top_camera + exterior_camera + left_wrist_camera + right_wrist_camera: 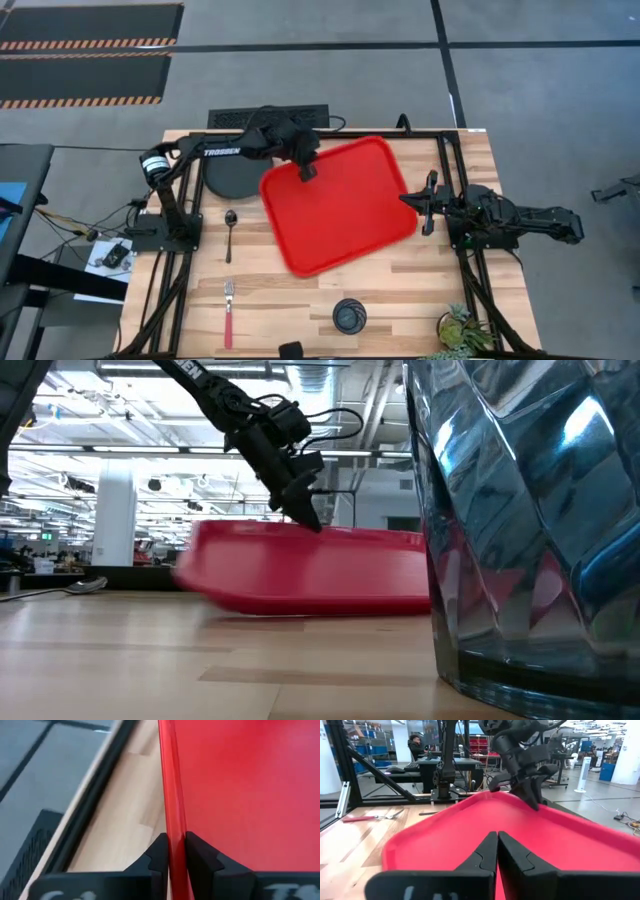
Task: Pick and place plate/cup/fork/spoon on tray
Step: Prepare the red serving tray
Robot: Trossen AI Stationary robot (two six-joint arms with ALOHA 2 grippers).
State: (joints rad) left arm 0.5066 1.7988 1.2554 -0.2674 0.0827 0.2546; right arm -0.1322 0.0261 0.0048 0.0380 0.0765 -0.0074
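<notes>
I see the fork (228, 313), spoon (230, 232) and plate (232, 177) on the table (400, 290) at left. My left gripper (307, 172) pinches the red tray (350, 215) rim. The cup (349, 316) stands at the near edge. My right gripper (429, 203), fingers together, hangs above and just beside the tray's right edge.

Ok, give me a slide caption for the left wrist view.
Left gripper pinching the rim of the red tray above the wooden table.
</notes>
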